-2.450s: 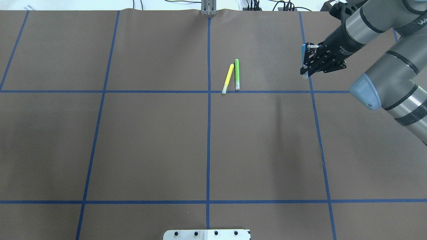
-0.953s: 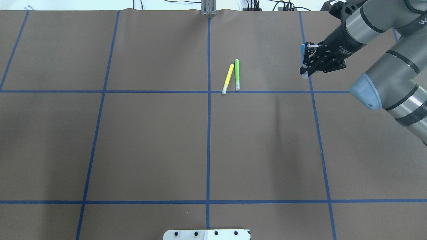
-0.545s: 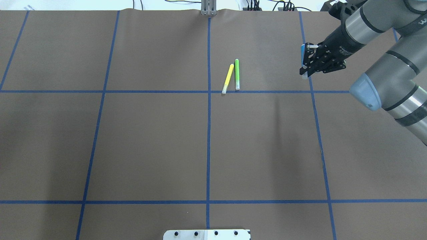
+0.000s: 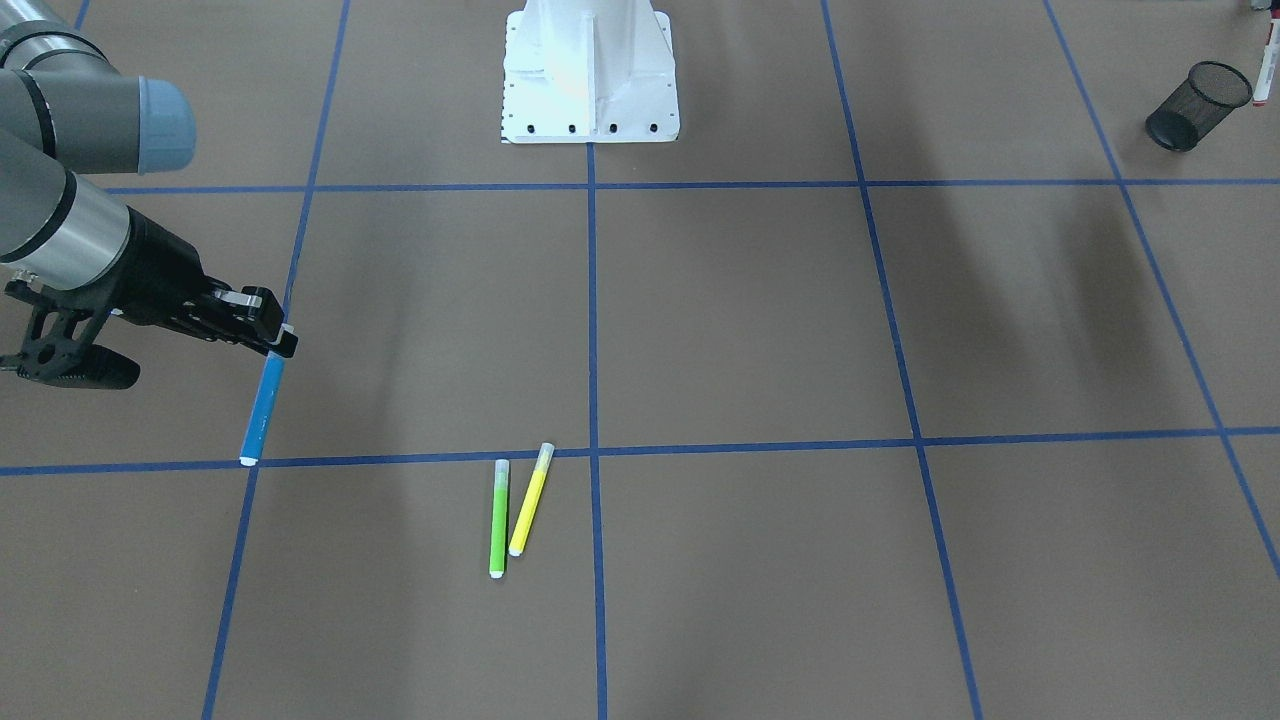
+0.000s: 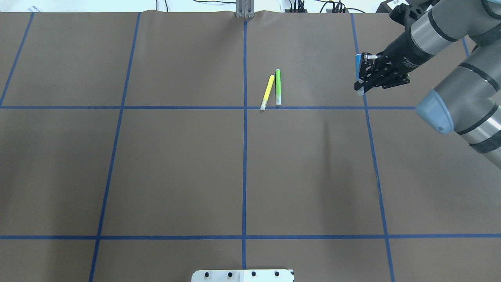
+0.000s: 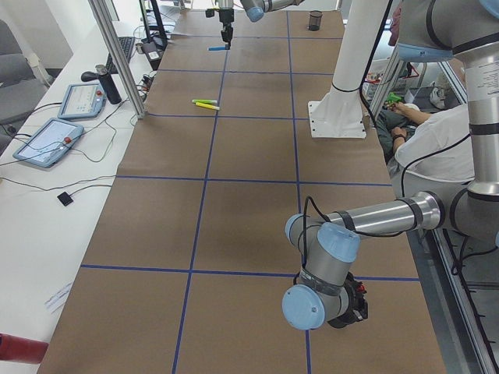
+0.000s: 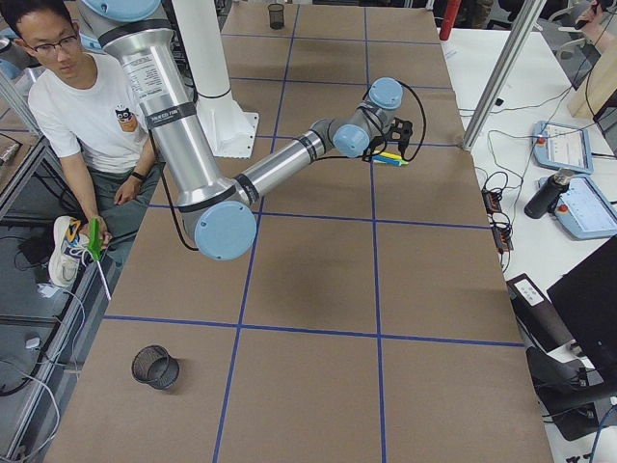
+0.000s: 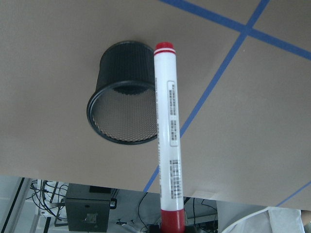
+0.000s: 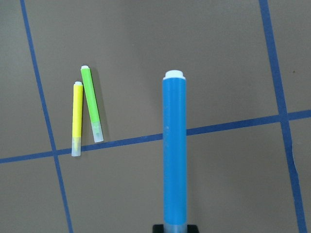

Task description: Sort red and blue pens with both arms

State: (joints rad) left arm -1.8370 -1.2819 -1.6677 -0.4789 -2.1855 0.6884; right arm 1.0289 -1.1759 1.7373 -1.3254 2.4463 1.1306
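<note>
My right gripper (image 5: 361,76) is shut on the blue pen (image 5: 357,62) and holds it above the table at the far right. In the front-facing view the blue pen (image 4: 263,405) hangs from the gripper (image 4: 272,343), white end down, over a blue tape line. The right wrist view shows the blue pen (image 9: 175,150) reaching forward. The red pen (image 8: 167,141), white-barrelled with red ends, is held in my left gripper (image 8: 172,227) just above a black mesh cup (image 8: 124,104). The red pen (image 4: 1263,70) also shows beside that cup (image 4: 1190,105).
A green marker (image 5: 278,87) and a yellow marker (image 5: 267,92) lie side by side near the table's middle. The white pedestal base (image 4: 590,70) stands at the robot's edge. A second mesh cup (image 7: 154,367) stands near the right end. A person (image 7: 87,106) sits beside the table.
My right gripper has shifted a little to the right in the overhead view, the blue pen still in it. The green and yellow markers have not moved.
</note>
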